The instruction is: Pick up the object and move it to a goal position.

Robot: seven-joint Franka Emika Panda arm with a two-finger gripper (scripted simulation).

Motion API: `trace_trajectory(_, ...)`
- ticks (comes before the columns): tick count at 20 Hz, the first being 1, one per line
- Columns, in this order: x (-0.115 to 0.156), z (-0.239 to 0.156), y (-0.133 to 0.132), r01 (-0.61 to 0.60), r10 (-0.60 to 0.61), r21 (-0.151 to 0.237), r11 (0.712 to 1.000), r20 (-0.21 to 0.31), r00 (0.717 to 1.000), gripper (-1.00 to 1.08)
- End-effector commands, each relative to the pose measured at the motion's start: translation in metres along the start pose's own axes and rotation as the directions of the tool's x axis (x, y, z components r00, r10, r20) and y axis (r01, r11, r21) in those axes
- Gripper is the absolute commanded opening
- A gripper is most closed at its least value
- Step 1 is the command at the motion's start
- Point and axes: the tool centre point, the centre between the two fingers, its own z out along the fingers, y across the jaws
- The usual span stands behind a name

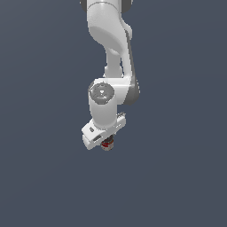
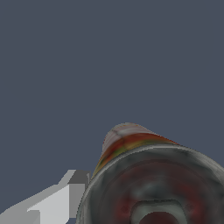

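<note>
Can (image 1: 107, 143) and arm fill the middle of the exterior view. The white arm (image 1: 111, 66) comes down from the top of the picture, and the gripper (image 1: 105, 142) hangs at its low end. The can is tiny there, only a bit of red and dark poking out under the white hand, tucked between the jaws. The grey worktop (image 1: 40, 177) spreads all around, and no edge or corner of it shows, so I cannot say which side the can is closer to. I also cannot tell from this view if the can sits on the worktop or has been lifted off it. No goal mark shows anywhere. In the wrist view the can (image 2: 148, 183) is very big and very close. Its dark grey round end faces the camera, and the red and white side runs away behind it. One pale finger (image 2: 52, 203) sits just beside the can, right up against its side. The other finger is hidden by the can. So the jaws look clamped on the can, with the can standing up straight in the grip and not lying tipped. My guess is that the grabbing part is done, or almost done. What is left is to carry the can to the goal spot, and that spot cannot be seen in either picture.
</note>
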Motion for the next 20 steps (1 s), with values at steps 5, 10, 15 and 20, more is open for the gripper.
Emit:
trace_trajectory(5, 0.001, -0.037, -0.056, 0.001, -0.001, -0.004, 1.000, -0.003, 1.000, -1.00)
trace_trajectory(10, 0.001, -0.068, -0.107, 0.001, -0.001, -0.006, 1.000, -0.003, 1.000, -1.00)
trace_trajectory(15, 0.001, -0.100, -0.159, 0.001, -0.001, -0.006, 1.000, -0.002, 1.000, -1.00)
trace_trajectory(20, 0.003, -0.129, -0.206, 0.001, -0.001, -0.006, 1.000, -0.002, 1.000, -1.00)
